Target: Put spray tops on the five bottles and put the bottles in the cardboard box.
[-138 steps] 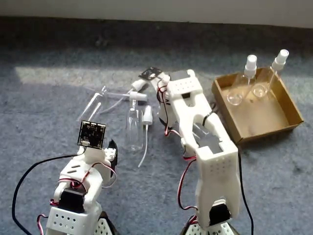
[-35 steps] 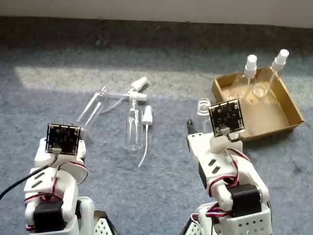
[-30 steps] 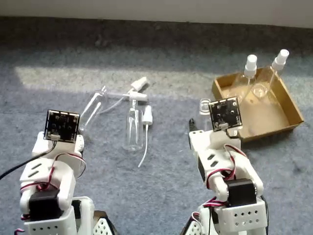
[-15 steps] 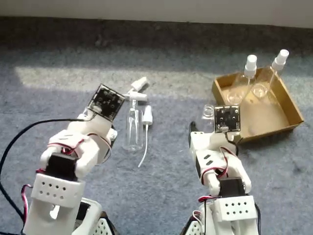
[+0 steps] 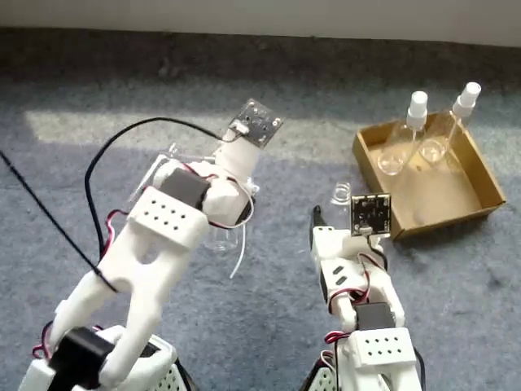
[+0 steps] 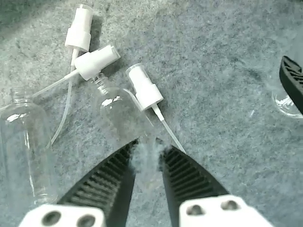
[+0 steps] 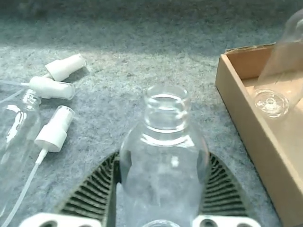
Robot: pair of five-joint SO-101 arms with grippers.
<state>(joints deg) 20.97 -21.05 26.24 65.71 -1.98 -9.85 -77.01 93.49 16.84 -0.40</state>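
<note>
Two topped bottles stand in the cardboard box at the far right of your grey carpeted counter; a sunlit band crosses its far side, near a pale wall. Your right claw clenches an uncapped bottle upright, just left of the box. Your left claw, narrowly parted, hangs over a lying bottle among loose spray tops.
</note>
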